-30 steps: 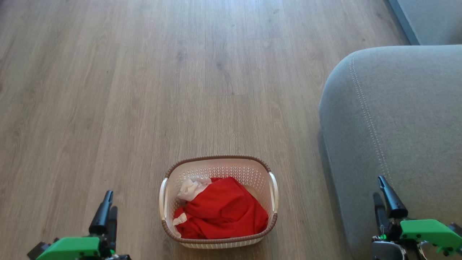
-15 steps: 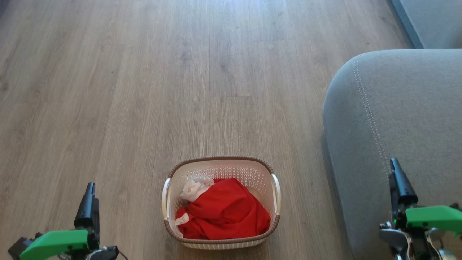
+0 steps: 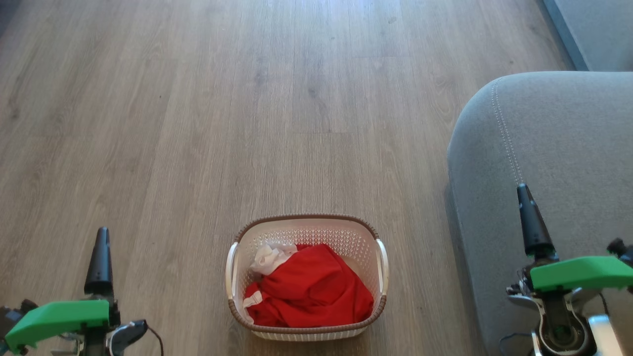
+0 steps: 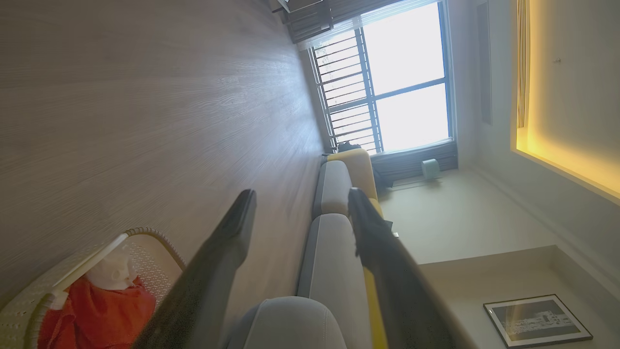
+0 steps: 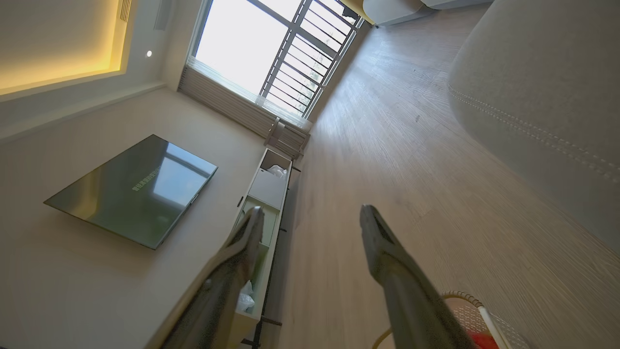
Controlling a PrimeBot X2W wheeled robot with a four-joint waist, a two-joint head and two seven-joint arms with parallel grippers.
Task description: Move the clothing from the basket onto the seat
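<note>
Now left end effector, right end effector released; clothing in basket, white bit maybe trim; seat apart.

Clothing: bright red, with white trim at its far-left corner. Basket: cream-white walls pierced in a fine dot pattern, brown woven-look rim, white side handles. Seat: plain grey fabric crossed by a pale double line of stitching. Floor: grey-brown wood-grain planks.

Crumpled red clothing with white trim, heaped inside upright cream basket, brown-rimmed, on wooden floor. Grey double-stitched seat near, to its right.
</note>
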